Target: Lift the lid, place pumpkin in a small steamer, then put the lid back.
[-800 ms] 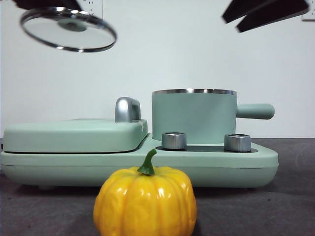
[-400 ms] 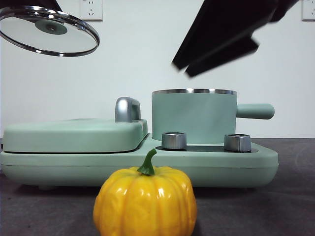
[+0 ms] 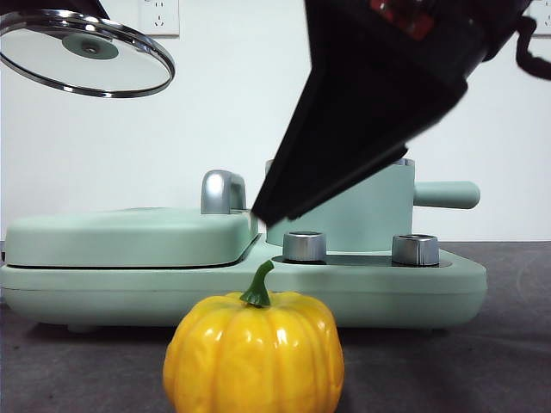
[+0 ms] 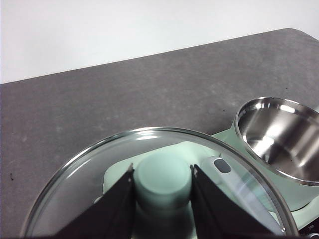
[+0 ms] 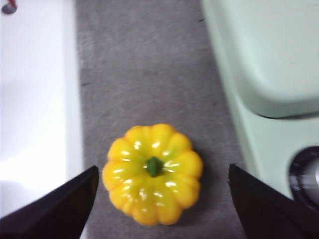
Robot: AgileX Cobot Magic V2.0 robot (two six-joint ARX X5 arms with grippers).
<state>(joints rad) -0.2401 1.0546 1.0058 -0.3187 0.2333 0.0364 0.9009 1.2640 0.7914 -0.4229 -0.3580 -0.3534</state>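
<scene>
The glass lid (image 3: pixel 86 53) hangs tilted high at the upper left, my left gripper (image 4: pixel 162 186) shut on its mint-green knob (image 4: pixel 163 175). The small steamer (image 3: pixel 379 211) stands uncovered on the appliance, its steel inside (image 4: pixel 279 137) bare. The yellow pumpkin (image 3: pixel 254 353) rests on the dark table in front of the appliance. My right gripper (image 5: pixel 159 199) is open and hovers above the pumpkin (image 5: pixel 153 172), one jaw on each side of it, not touching. In the front view that arm is the big dark shape (image 3: pixel 362 129) reaching down from the upper right, partly hiding the steamer.
The mint-green appliance base (image 3: pixel 413 288) carries a flat rectangular cover (image 3: pixel 129 234) on its left half and two steel knobs (image 3: pixel 304 246) in front of the steamer. The steamer's side handle (image 3: pixel 448 194) points right. A white wall is behind.
The right arm has swung down from the upper right toward the pumpkin and now covers part of the steamer. The lid moved slightly left a second ago, then held still.
</scene>
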